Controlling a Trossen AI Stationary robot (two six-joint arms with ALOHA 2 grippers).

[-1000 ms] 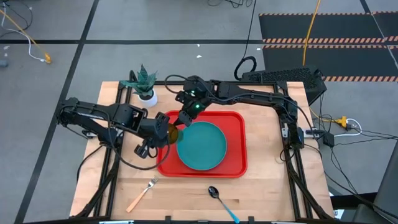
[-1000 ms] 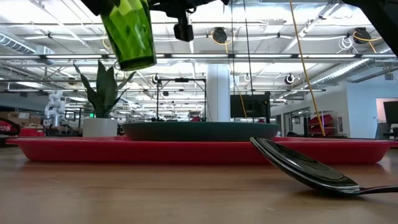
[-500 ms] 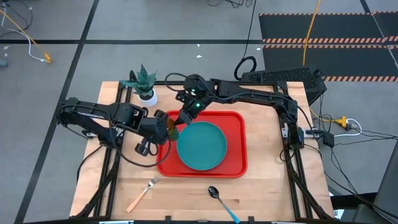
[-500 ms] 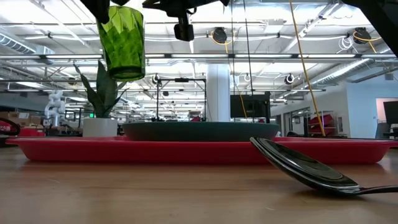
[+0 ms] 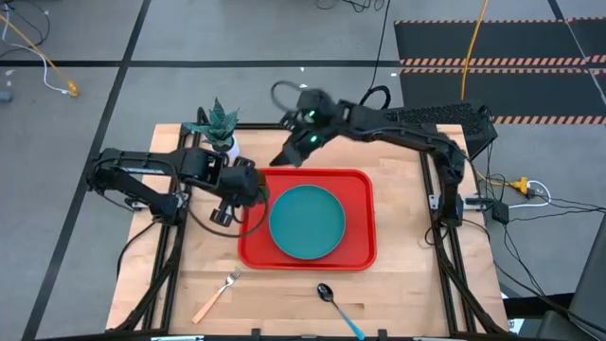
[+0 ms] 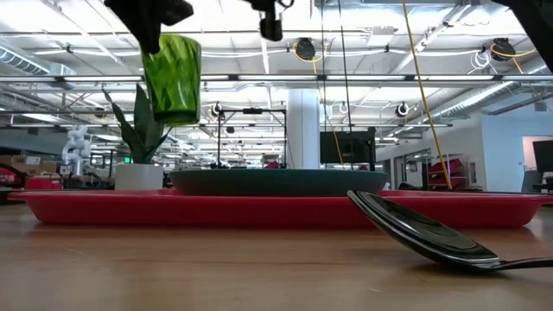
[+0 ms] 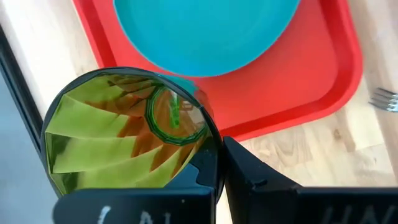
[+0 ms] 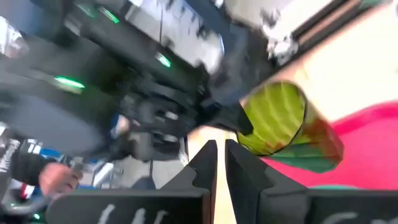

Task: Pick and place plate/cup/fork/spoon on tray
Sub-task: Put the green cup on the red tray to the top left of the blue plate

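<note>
Green cup: your left gripper has its jaws clamped on it, upright, in the air over the tray's left edge.
Red tray: lies mid-bench with the teal plate on it.
Right gripper: you have it raised above the tray's far-left corner, jaws nearly together, holding nothing.
Fork: on the wooden bench, near the front-left.
Spoon: on the bench in front of the tray.
</note>
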